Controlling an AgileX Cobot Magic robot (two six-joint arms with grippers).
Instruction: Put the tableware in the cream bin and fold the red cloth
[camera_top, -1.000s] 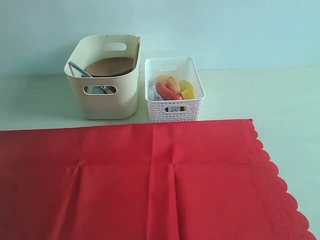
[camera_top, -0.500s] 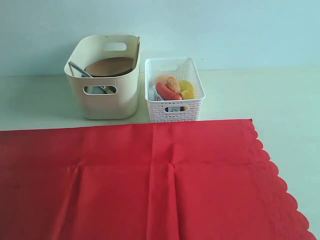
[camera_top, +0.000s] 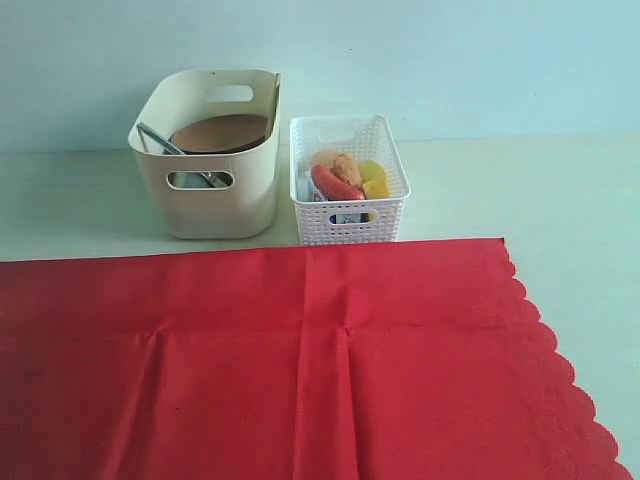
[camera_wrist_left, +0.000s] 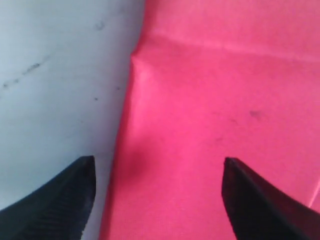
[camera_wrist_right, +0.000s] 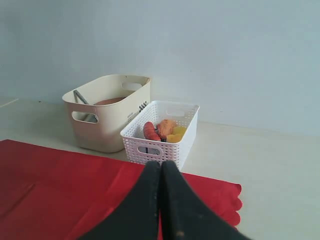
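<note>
Large plain red scalloped-edge cloth (camera_top: 300, 370) lies flat, unfolded, on pale tabletop (camera_top: 570, 190). Likely thin, limp, light; pinch at edge. Left hand (camera_wrist_left: 157, 172) wide, straddling cloth edge. Right hand (camera_wrist_right: 161, 167) closed, empty.

A red cloth (camera_top: 300, 365) lies spread flat before a cream bin (camera_top: 208, 195) holding a brown plate (camera_top: 220, 133), beside a white basket (camera_top: 350, 222) of food.

Left hand (camera_wrist_left: 157, 167) holds its fingers spread wide apart; right hand (camera_wrist_right: 161, 169) has them pressed together.
</note>
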